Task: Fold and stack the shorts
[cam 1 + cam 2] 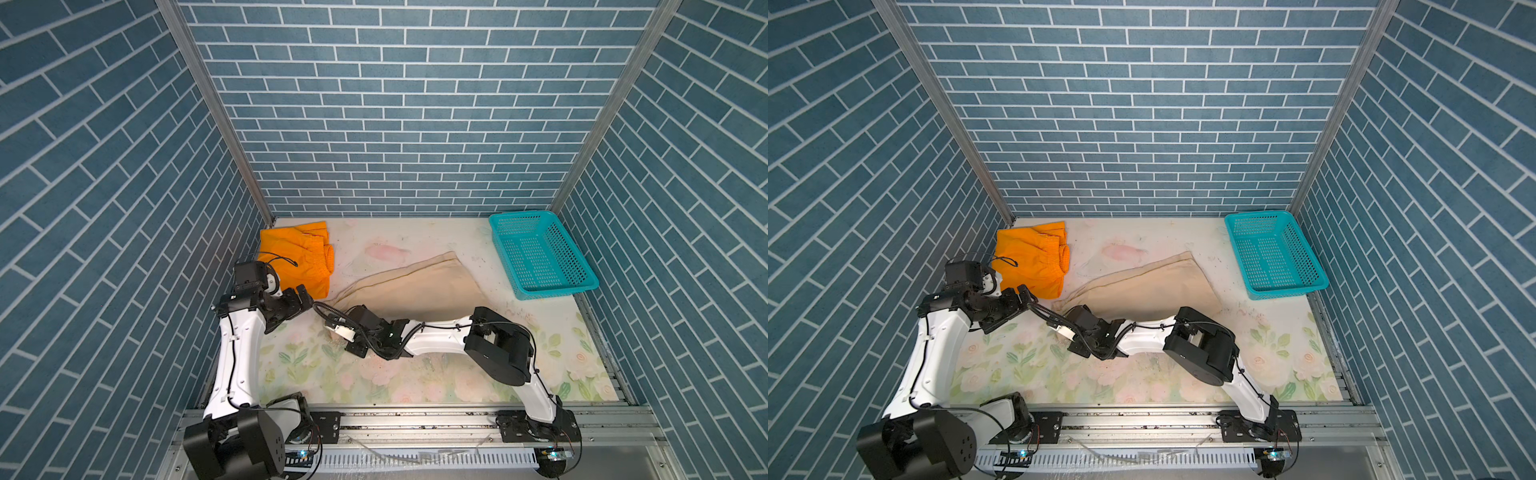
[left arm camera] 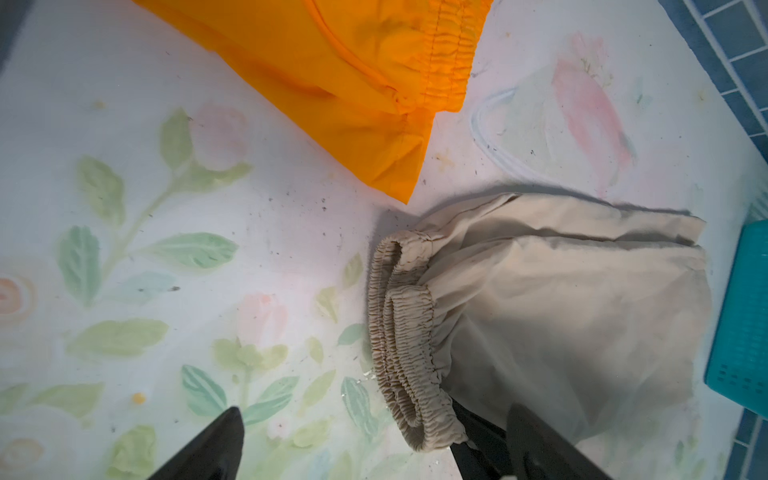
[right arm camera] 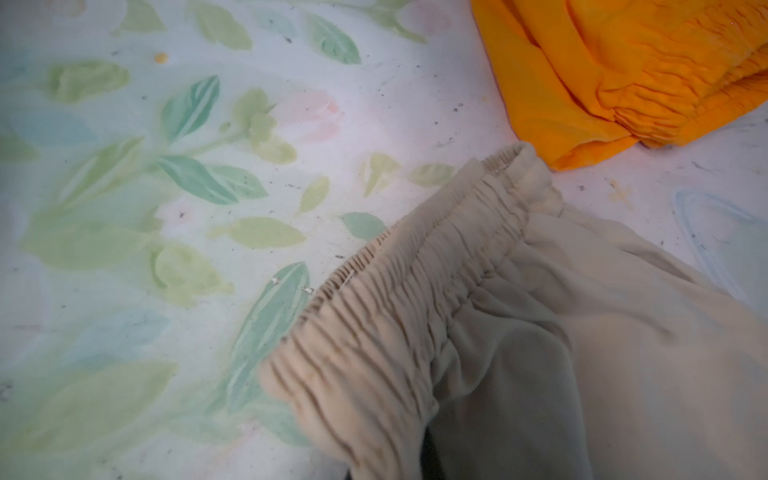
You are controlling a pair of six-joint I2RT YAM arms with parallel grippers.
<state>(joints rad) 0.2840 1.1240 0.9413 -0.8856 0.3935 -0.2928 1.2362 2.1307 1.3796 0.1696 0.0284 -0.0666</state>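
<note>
The orange shorts lie folded at the back left of the table. The beige shorts lie folded lengthwise across the middle, gathered waistband toward the front left. My right gripper is shut on the waistband's near end; in the left wrist view its black finger shows under that end, and cloth covers the fingers in the right wrist view. My left gripper hangs open above the table by the orange shorts' near corner, holding nothing.
A teal perforated basket stands empty at the back right. The floral table cover is walled by blue brick panels on three sides. The right arm's elbow hovers over the front right of the table.
</note>
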